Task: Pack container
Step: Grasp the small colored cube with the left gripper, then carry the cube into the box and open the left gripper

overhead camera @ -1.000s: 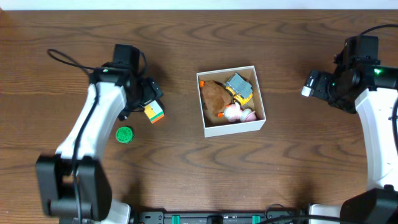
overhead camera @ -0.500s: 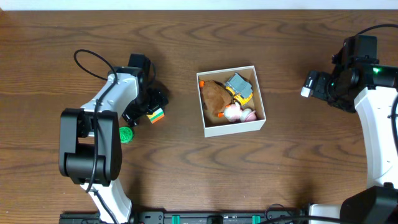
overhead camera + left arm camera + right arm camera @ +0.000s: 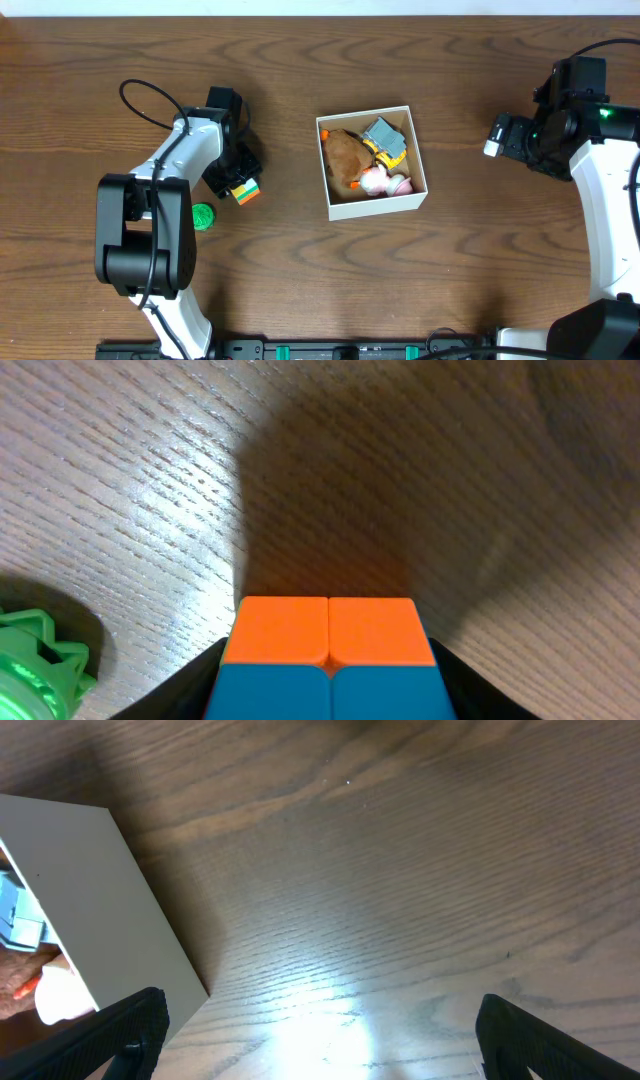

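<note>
Wooden table [image 3: 300, 280] carries container [image 3: 375, 206], green toy [image 3: 203, 215], perhaps cube [image 3: 246, 190].

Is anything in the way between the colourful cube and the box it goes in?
Nothing visible is in the way. Only bare table lies between the colourful cube and the container. The green toy sits on the cube's other side, away from the path.

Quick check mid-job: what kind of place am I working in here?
Probably a robot test bench, not a home: a wood-grain table, a left arm and right arm based at its near edge, and a small box of toys.
</note>
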`<state>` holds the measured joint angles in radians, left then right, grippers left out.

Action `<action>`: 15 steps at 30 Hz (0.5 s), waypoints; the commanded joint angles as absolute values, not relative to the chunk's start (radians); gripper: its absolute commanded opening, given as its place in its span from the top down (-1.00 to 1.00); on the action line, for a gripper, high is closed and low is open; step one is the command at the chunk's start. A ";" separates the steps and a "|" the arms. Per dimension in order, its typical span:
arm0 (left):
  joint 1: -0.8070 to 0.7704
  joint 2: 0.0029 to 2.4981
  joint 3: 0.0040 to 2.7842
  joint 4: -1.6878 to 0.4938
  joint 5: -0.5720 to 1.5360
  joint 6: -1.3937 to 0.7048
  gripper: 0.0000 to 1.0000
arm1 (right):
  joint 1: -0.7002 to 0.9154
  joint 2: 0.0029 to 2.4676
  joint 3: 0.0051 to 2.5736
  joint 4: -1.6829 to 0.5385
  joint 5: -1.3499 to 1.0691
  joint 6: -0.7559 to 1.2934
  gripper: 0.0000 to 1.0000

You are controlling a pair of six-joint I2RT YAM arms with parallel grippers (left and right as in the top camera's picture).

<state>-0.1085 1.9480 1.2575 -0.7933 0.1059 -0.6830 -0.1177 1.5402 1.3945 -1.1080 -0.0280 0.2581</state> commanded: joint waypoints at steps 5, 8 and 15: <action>-0.109 1.939 1.265 -0.794 0.128 -0.664 0.24 | -0.124 1.541 1.390 -1.112 -0.034 0.245 -0.98; -0.125 1.894 1.288 -0.802 0.150 -0.564 0.63 | -0.124 1.541 1.390 -1.112 -0.034 0.245 -0.99; -0.268 1.659 1.368 -0.809 0.150 -0.382 0.80 | -0.124 1.541 1.390 -1.112 -0.034 0.245 -0.98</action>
